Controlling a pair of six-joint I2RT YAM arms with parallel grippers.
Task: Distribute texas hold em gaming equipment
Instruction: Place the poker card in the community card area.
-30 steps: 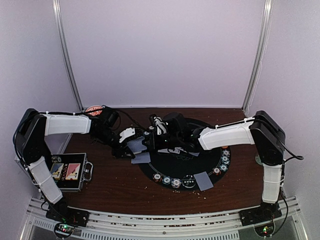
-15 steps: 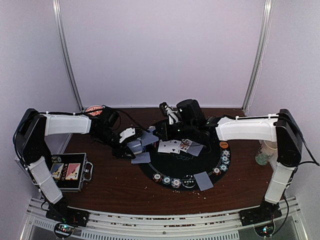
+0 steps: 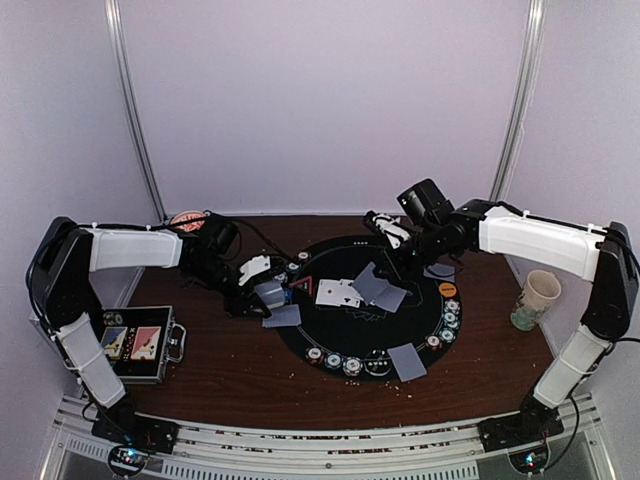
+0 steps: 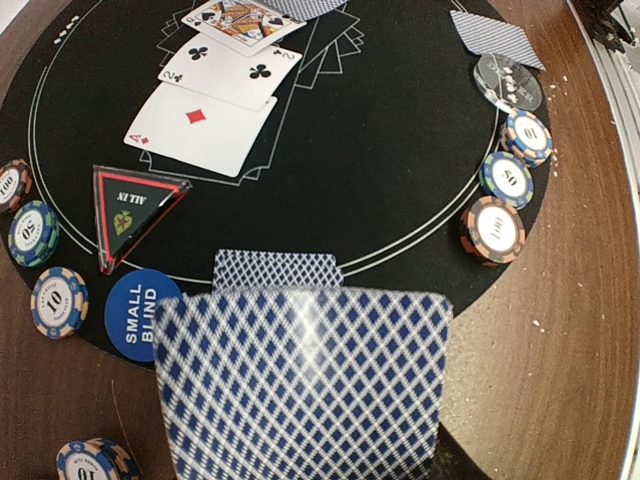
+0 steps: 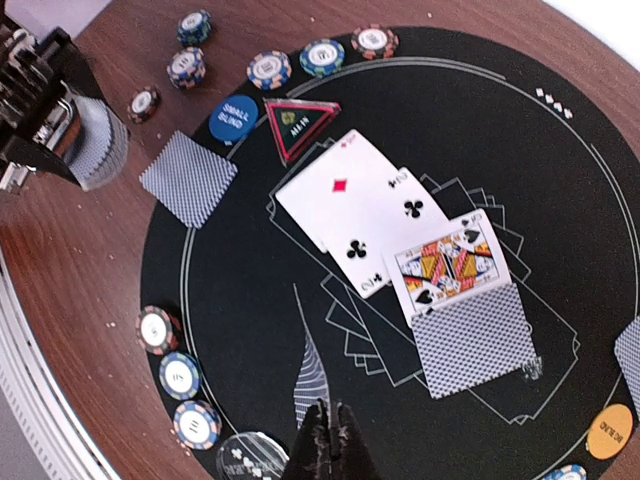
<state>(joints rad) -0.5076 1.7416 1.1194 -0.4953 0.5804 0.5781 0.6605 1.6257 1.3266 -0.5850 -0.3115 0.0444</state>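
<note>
Holding glossy diamond-latticed cards (image 4: 300, 390) — left tool (image 3: 265, 292) beside the round mat (image 4: 400, 180).

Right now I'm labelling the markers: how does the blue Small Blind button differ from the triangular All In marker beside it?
Shape: the Small Blind button is round; the All In marker is a triangle. Colour: the button is blue with white lettering; the marker is dark with a red border. Place: the button sits at the rim of the mat, the marker further in. Both lie flat, text up.
</note>
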